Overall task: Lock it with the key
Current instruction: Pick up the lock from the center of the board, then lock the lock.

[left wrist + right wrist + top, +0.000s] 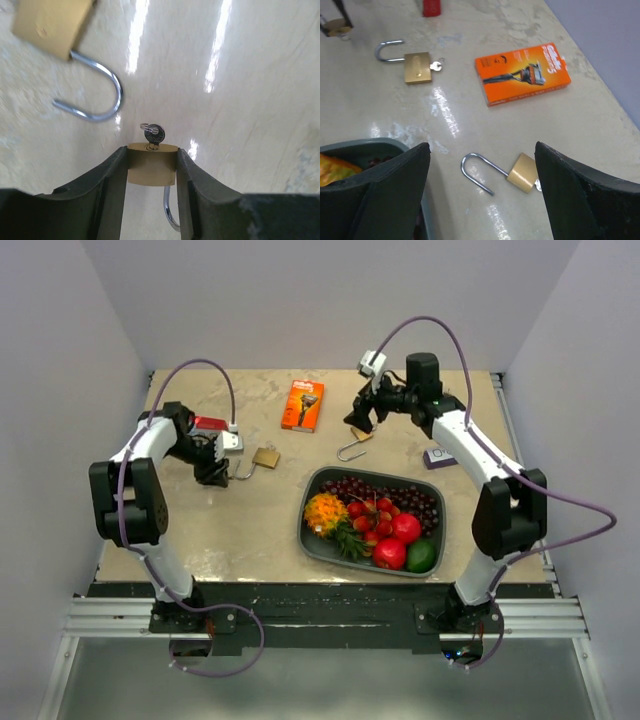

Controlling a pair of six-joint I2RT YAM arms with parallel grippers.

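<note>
**Item 1: padlock A** (pixel 151 172), brass. The body is clamped between the fingers of the left hand (pixel 151 151), at the left side of the bench (pixel 200 530). A key (pixel 153 134) is seated in the keyhole on the face turned away from the hand, and its bow projects just beyond the fingertips. Part of the shackle is seen below the body, between the fingers. Whether it is latched cannot be told.

**Item 2: padlock B** (pixel 417 67), brass. It is laid flat on the bench just beside the left hand and is not touched by it. The shackle is swung open. A second key (pixel 436 65) is seen in its keyhole.

**Item 3: padlock C** (pixel 522 172), brass. It is laid flat toward the rear of the bench with the shackle open. The right hand (pixel 481 150) is held over it with the fingers set wide apart. In the right wrist view the lock is framed between the fingers and is touched by neither.

**Other stock:**
- A razor box (pixel 302 405), orange, is laid flat at the rear, between padlock B and padlock C.
- A tray (pixel 305 510), grey, filled with fruit (pixel 390 525), is placed in front of padlock C.
- A red object (pixel 209 424) is seen behind the left hand.
</note>
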